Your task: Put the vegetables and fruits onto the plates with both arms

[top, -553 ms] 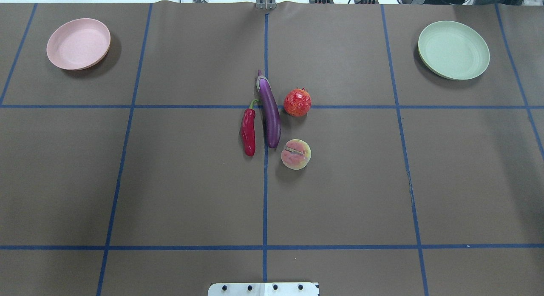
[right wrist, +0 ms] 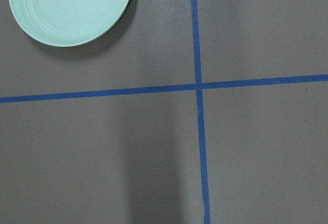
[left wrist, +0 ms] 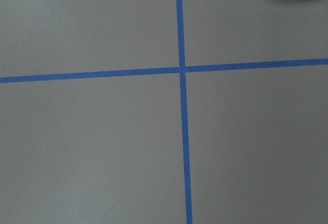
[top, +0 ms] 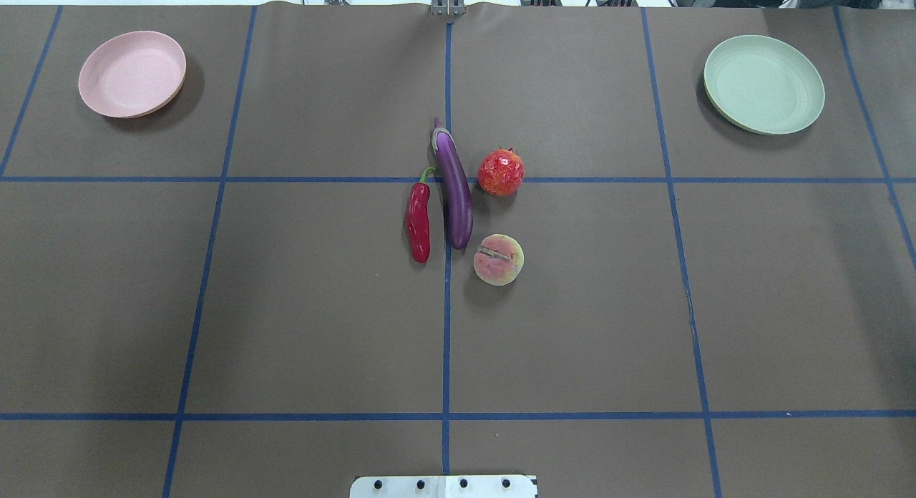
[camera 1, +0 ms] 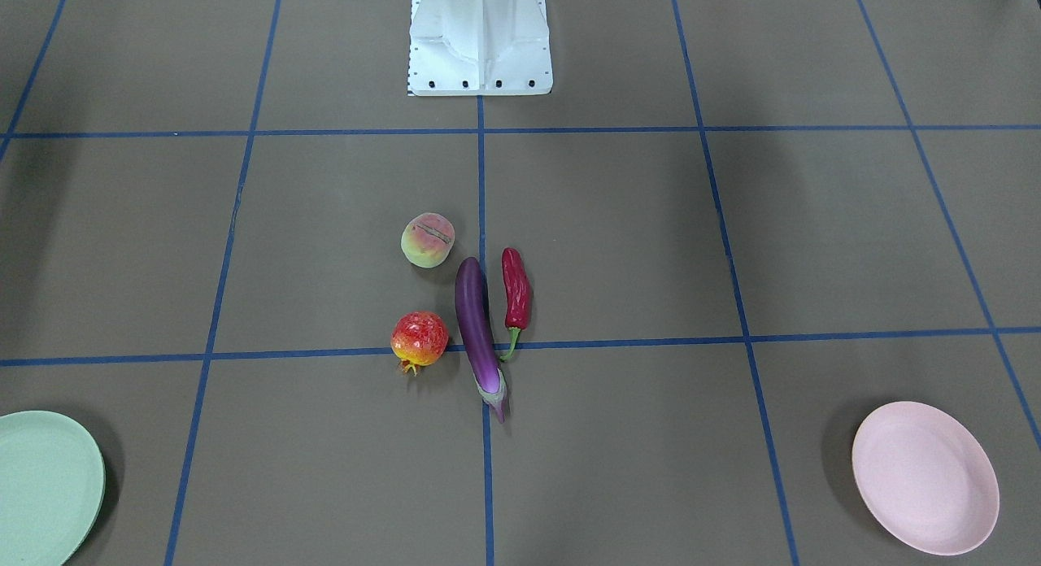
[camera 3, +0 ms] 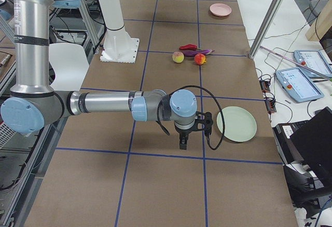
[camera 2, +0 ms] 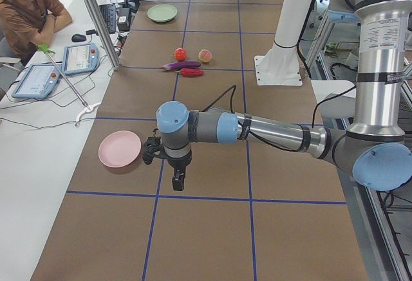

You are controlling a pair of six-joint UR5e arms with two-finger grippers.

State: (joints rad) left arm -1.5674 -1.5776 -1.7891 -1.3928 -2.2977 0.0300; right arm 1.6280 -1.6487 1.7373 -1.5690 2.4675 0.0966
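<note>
The purple eggplant (top: 454,190) lies at the table's middle, with the red chili (top: 418,219) beside it on the left. The pomegranate (top: 501,172) and the peach (top: 498,260) sit to its right. The pink plate (top: 132,74) is at the far left and the mint green plate (top: 763,84) at the far right; both are empty. My left gripper (camera 2: 177,181) hangs above the table beside the pink plate (camera 2: 119,148). My right gripper (camera 3: 183,144) hangs beside the green plate (camera 3: 236,123). I cannot tell whether either is open. Neither shows in the overhead or front views.
The white base block (camera 1: 480,37) stands at the near middle edge of the table. Blue tape lines cross the brown table cover. An operator (camera 2: 29,11) sits at a side desk with tablets (camera 2: 80,56) beyond the far edge.
</note>
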